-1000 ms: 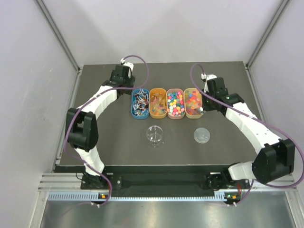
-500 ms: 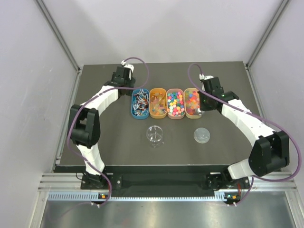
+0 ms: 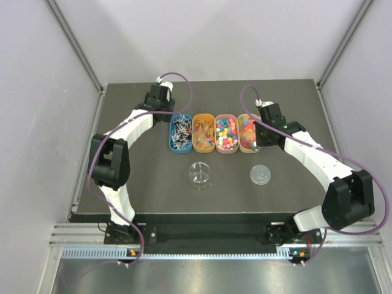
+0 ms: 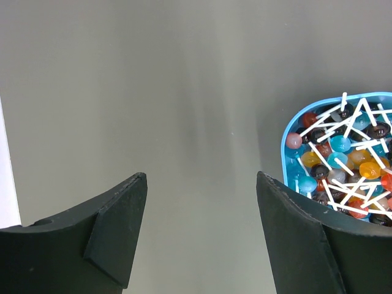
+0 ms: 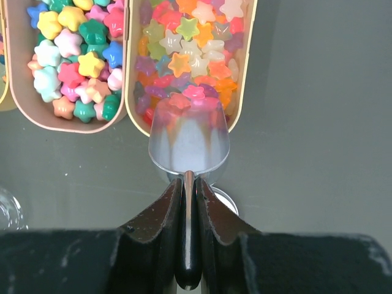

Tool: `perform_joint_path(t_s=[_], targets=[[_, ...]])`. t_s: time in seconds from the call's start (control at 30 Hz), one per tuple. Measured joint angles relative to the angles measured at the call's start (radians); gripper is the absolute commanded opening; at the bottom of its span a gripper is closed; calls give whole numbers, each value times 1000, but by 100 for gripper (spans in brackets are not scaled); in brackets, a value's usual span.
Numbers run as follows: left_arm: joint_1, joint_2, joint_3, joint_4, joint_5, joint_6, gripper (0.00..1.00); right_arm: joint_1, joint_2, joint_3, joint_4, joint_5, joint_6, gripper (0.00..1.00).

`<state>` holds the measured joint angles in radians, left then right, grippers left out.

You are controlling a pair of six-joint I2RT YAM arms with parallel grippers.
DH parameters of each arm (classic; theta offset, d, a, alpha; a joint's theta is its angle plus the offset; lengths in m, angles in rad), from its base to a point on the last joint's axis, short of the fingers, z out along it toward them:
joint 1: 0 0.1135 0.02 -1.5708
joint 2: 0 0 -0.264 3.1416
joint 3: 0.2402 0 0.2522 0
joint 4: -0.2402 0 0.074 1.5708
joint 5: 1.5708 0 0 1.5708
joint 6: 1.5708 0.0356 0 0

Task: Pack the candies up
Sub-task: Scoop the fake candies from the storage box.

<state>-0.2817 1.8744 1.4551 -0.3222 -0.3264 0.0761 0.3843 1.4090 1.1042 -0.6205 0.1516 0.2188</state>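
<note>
The candies lie in four oval trays in a row. My right gripper (image 5: pixel 189 184) is shut on the handle of a clear scoop (image 5: pixel 190 138). The scoop's mouth rests among star-shaped candies (image 5: pixel 187 49) at the near end of the rightmost tray (image 5: pixel 247 67); in the top view the right gripper (image 3: pixel 257 139) is at that tray (image 3: pixel 248 131). The second tray from the right (image 5: pixel 24 113) holds bigger star candies (image 5: pixel 76 55). My left gripper (image 4: pixel 202 184) is open and empty over bare table, just left of the blue tray (image 4: pixel 288 159) of lollipops (image 4: pixel 343 159).
A clear round jar (image 3: pixel 199 174) stands open in front of the trays, its lid (image 3: pixel 260 174) lying to the right, partly under the scoop in the right wrist view (image 5: pixel 225 199). An orange tray (image 3: pixel 203 132) sits second from the left. Grey walls enclose the table.
My right gripper has moved left and forward with the scoop, bringing its mouth into the near end of the rightmost tray. The left arm has hardly moved.
</note>
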Motion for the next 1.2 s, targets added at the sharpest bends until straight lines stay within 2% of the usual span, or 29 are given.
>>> perform_joint_path(t_s=[0.47, 1.2], targets=[[0, 0, 0, 0, -1, -13, 76, 0, -32, -124, 51, -13, 19, 0], [0, 0, -19, 0, 0, -29, 76, 0, 68, -122, 99, -44, 19, 0]])
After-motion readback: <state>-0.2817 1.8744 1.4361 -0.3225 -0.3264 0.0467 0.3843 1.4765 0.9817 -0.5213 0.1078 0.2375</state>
